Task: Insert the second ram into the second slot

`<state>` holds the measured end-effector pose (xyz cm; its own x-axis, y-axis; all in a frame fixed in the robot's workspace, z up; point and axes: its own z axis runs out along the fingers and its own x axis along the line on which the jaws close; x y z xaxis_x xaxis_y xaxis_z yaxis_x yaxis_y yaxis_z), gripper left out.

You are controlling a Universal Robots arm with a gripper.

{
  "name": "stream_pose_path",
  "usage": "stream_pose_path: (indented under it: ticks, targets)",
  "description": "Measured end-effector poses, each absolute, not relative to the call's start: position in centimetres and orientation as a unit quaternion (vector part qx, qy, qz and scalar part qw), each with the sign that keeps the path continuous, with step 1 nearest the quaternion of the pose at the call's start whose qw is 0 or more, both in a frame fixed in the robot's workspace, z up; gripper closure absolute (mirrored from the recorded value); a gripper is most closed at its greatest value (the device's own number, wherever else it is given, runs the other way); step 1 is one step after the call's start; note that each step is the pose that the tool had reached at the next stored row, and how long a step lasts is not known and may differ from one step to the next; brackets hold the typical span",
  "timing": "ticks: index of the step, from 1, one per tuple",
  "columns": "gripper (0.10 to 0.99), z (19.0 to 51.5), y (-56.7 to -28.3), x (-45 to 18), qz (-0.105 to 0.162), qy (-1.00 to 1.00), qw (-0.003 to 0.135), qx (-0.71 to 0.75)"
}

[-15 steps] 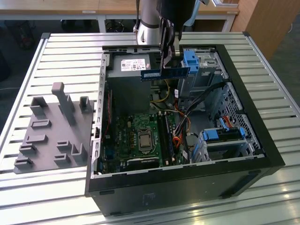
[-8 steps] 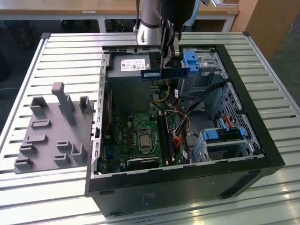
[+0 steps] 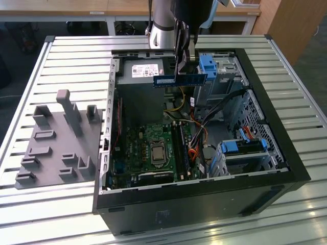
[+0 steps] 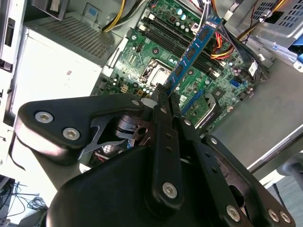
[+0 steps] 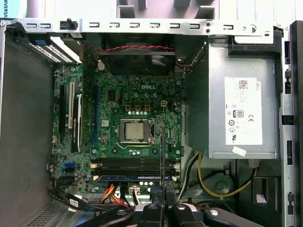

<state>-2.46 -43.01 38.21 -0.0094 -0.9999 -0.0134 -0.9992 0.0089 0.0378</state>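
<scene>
Hand is gripping the second ram near its middle, jaws closed flat on the board, and is holding it level over the open computer case, well above the motherboard. Beneath it, in the first wrist view, the memory slots are running crosswise to the stick's long axis, so it is apparently lying out of line with them. One slot is seemingly carrying a blue stick.

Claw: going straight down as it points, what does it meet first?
Likely the memory slots, reached first by the second ram the claw grips; depth is unclear, so nearby cables are possible.
</scene>
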Motion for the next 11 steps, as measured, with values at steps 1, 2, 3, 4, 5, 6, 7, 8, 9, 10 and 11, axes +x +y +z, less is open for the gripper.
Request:
stream_pose_path:
  ticks: [1,2,3,4,5,6,7,8,9,10,11]
  targets:
    - [0.949,38.21,-43.01,-2.46,-0.018,-0.711,0.009,0.703]
    - [0.949,38.21,-43.01,-2.45,-0.018,-0.712,0.009,0.702]
    - [0.949,38.21,-43.01,-2.46,-0.018,-0.712,0.009,0.702]
    - [0.949,38.21,-43.01,-2.46,-0.018,-0.713,0.008,0.701]
    - [0.949,38.21,-43.01,-2.46,-0.018,-0.713,0.008,0.701]
    - [0.949,38.20,-43.01,-2.46,-0.018,-0.714,0.008,0.700]
    - [0.949,38.21,-43.01,-2.46,-0.018,-0.714,0.008,0.699]
    - [0.949,38.21,-43.01,-2.46,-0.018,-0.715,0.008,0.699]
    - [0.949,38.21,-43.01,-2.46,-0.018,-0.716,0.008,0.698]
    - [0.949,38.21,-43.01,-2.46,-0.018,-0.716,0.008,0.698]
    - [0.949,38.21,-43.01,-2.46,-0.018,-0.717,0.008,0.697]
